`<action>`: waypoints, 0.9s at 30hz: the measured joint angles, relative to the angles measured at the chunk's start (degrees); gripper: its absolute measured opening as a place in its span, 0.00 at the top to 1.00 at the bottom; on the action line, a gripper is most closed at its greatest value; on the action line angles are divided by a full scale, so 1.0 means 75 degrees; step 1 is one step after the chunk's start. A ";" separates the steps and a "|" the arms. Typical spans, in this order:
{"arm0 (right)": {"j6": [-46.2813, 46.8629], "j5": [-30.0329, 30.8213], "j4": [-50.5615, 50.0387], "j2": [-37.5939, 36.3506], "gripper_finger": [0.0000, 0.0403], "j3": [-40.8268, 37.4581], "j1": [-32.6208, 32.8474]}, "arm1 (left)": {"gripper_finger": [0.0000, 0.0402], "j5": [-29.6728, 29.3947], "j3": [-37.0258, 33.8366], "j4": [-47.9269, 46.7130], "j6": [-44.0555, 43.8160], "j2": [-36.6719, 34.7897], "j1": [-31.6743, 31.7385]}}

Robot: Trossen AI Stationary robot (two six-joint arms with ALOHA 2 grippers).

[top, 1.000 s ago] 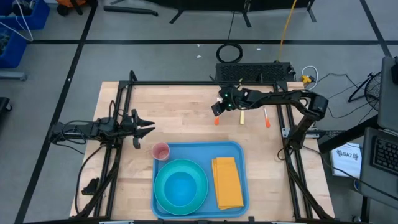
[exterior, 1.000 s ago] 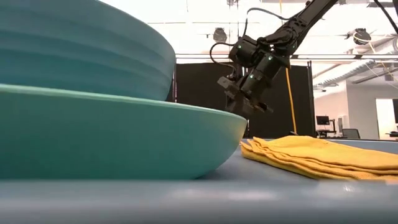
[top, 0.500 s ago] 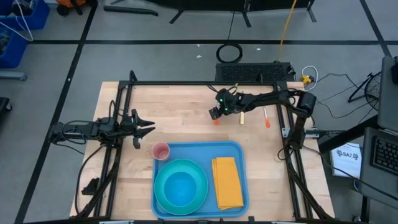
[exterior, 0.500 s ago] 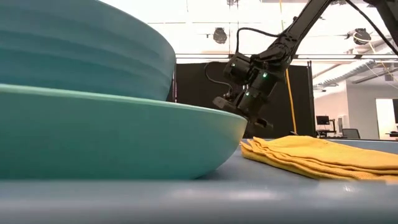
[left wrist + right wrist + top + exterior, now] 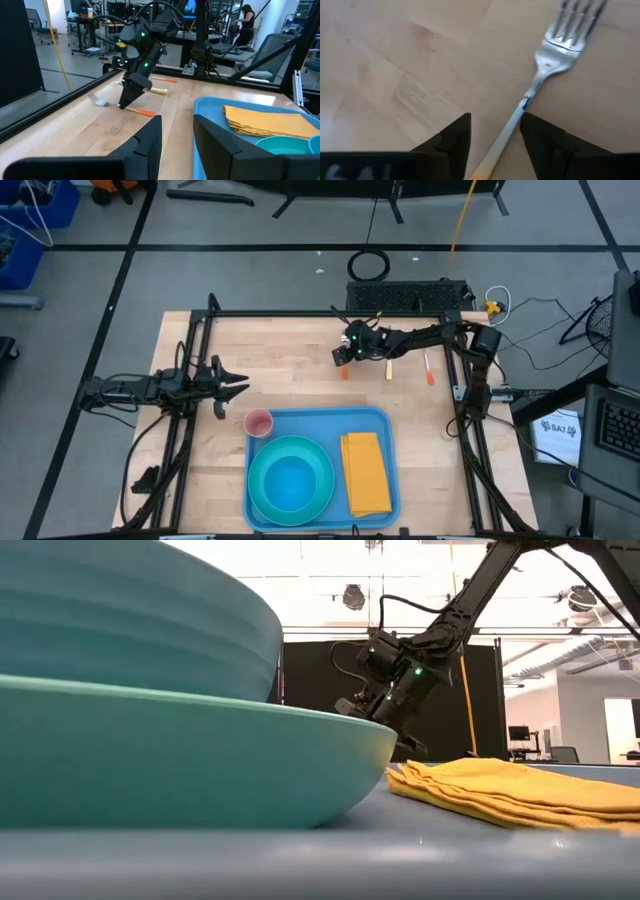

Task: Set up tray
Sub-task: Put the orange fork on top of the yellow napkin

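The light-blue tray lies at the table's near edge. It carries a teal plate with a bowl, a folded yellow napkin and a pink cup. A fork with silver tines and an orange handle lies flat on the wood beyond the tray. My right gripper is open, pointing down, with one finger on either side of the fork's handle and not closed on it. My left gripper waits open near the table's left side.
Two more utensils lie on the wood right of the fork, one with a cream handle and one with an orange handle. Black frame rails border the table. Bare wood spreads between the left gripper and the fork.
My right gripper has come down toward the fork and shifted a little toward the table's left. The fork, the tray and its contents have stayed where they were.
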 joint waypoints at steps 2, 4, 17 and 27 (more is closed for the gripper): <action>-0.0043 -0.0017 0.0040 0.0152 0.66 0.0000 0.0003 | 0.71 0.0000 0.0000 0.0000 0.0000 0.0000 0.0000; -0.0078 -0.0036 0.0080 0.0200 0.74 -0.0003 0.0003 | 0.71 0.0000 0.0000 -0.0001 -0.0001 0.0000 -0.0001; -0.0475 -0.0870 0.0934 0.0084 0.99 -0.0036 0.0006 | 0.71 0.0000 0.0000 0.0000 0.0002 0.0002 0.0000; -0.0197 -0.3008 0.1646 -0.1216 1.00 -0.0145 0.0434 | 0.71 0.0001 0.0000 0.0000 -0.0001 0.0000 -0.0001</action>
